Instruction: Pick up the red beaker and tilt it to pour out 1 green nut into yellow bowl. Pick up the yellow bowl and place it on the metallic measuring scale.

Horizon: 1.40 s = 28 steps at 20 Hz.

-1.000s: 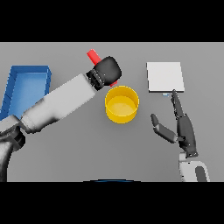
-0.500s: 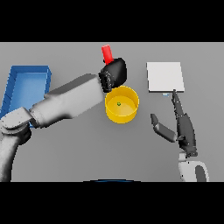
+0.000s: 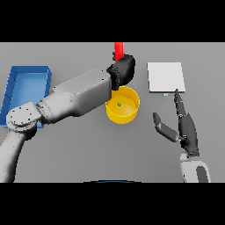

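Observation:
My left hand [image 3: 122, 71] is shut on the red beaker [image 3: 118, 50], which sticks up above the hand, just behind the yellow bowl [image 3: 130, 111]. A small green nut [image 3: 118, 104] lies inside the bowl. The left forearm covers the bowl's left rim. The metallic measuring scale [image 3: 165, 77], a flat pale square, lies to the right of the beaker. My right hand [image 3: 186, 129] rests open on the table below the scale, right of the bowl, fingers pointing toward the scale.
A blue tray [image 3: 26, 88] sits at the left edge of the table, partly behind my left arm.
The left hand carried the beaker rightward over the bowl's far rim and tipped it further over, mouth down. A green nut now lies in the bowl. The right hand stayed still.

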Available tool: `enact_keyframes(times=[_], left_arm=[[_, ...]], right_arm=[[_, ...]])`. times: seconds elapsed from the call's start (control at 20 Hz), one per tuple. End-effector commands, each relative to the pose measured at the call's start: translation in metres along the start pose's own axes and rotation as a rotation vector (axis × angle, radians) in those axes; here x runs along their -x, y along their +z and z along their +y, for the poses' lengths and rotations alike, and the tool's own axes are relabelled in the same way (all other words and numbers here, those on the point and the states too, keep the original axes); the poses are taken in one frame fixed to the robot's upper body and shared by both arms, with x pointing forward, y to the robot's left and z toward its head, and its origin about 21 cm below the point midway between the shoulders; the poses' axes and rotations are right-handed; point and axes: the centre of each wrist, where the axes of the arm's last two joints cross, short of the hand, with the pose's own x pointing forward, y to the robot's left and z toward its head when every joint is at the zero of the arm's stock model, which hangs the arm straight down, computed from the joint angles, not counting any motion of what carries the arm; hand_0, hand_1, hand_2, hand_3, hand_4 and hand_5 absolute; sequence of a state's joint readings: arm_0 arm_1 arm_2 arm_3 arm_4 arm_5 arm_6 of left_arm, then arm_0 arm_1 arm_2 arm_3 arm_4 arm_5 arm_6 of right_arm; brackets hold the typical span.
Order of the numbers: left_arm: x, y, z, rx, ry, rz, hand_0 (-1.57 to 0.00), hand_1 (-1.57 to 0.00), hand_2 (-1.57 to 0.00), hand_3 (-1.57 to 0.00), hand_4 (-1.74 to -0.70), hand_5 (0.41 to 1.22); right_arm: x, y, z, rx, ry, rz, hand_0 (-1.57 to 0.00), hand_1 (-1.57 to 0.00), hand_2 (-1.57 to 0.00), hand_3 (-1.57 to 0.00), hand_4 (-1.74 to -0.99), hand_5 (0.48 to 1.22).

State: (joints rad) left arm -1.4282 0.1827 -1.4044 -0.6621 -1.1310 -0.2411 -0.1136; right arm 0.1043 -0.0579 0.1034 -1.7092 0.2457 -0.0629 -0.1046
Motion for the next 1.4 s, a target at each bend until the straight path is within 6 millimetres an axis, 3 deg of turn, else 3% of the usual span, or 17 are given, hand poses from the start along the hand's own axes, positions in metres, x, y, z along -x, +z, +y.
enact_keyframes(times=[0.0, 0.2, 0.3, 0.35, 0.5, 0.6, 0.7, 0.9, 1.1, 1.25, 1.35], left_arm=[[0.008, 0.003, 0.002, 0.011, -0.016, -0.001, -1.57, -1.57, -1.57, -1.57, -1.72, 1.221], [0.069, 0.018, 0.008, 0.018, -0.042, 0.139, -1.57, -1.57, -1.57, -1.57, -1.73, 1.221], [0.106, 0.034, 0.004, -0.005, 0.011, 0.222, -1.57, -1.57, -1.57, -1.18, -1.73, 1.221], [0.128, 0.045, 0.002, -0.002, 0.056, 0.306, -1.57, -1.57, -1.57, -1.26, -1.73, 1.221], [0.180, 0.073, -0.012, -0.023, 0.324, 0.468, -1.57, -1.57, -1.57, -1.41, -1.73, 1.221], [0.203, 0.097, -0.044, -0.060, 0.623, 0.579, -1.57, -1.57, -1.57, -1.47, -1.73, 1.221], [0.217, 0.119, -0.077, -0.105, 0.902, 0.699, -1.57, -1.57, -1.57, -1.42, -1.74, 1.221], [0.212, 0.153, -0.157, -0.175, 1.323, 0.916, -1.57, -1.57, -1.57, -1.46, -1.74, 1.221], [0.171, 0.168, -0.230, -0.177, 1.622, 1.110, -1.57, -1.57, -1.57, -1.52, -1.74, 1.221], [0.139, 0.172, -0.264, -0.083, 1.791, 1.299, -1.57, -1.57, -1.57, -1.55, -1.74, 1.221], [0.123, 0.169, -0.274, -0.084, 1.897, 1.374, -1.57, -1.57, -1.57, -1.56, -1.74, 1.221]], right_arm=[[0.000, 0.002, -0.001, 0.001, 0.001, -0.014, 0.00, 0.00, 0.00, 0.00, -1.153, 0.636], [-0.001, -0.001, 0.000, -0.017, -0.006, -0.035, 0.00, 0.00, 0.00, 0.00, -1.154, 0.654], [0.000, -0.001, 0.000, -0.018, 0.003, -0.042, 0.00, 0.00, 0.00, 0.00, -1.160, 0.660], [0.000, 0.000, -0.001, -0.025, 0.009, -0.046, 0.00, 0.00, 0.00, 0.00, -1.160, 0.663], [0.000, -0.001, 0.007, -0.031, -0.019, -0.042, 0.00, 0.00, 0.00, 0.00, -1.156, 0.658], [-0.001, -0.004, 0.009, -0.015, 0.024, -0.028, 0.00, 0.00, 0.00, 0.00, -1.146, 0.641], [-0.002, -0.008, 0.011, -0.014, 0.052, -0.034, 0.00, 0.00, 0.00, 0.00, -1.144, 0.633], [0.000, -0.011, 0.009, -0.035, -0.044, -0.058, 0.00, 0.00, 0.00, 0.00, -1.093, 0.623], [0.000, -0.011, 0.004, -0.057, -0.060, -0.056, 0.00, 0.00, 0.00, 0.00, -1.106, 0.642], [0.000, -0.009, 0.004, -0.077, -0.067, -0.066, 0.00, 0.00, 0.00, 0.00, -1.148, 0.663], [0.001, -0.009, 0.001, -0.080, -0.052, -0.060, 0.00, 0.00, 0.00, 0.00, -1.165, 0.672]])
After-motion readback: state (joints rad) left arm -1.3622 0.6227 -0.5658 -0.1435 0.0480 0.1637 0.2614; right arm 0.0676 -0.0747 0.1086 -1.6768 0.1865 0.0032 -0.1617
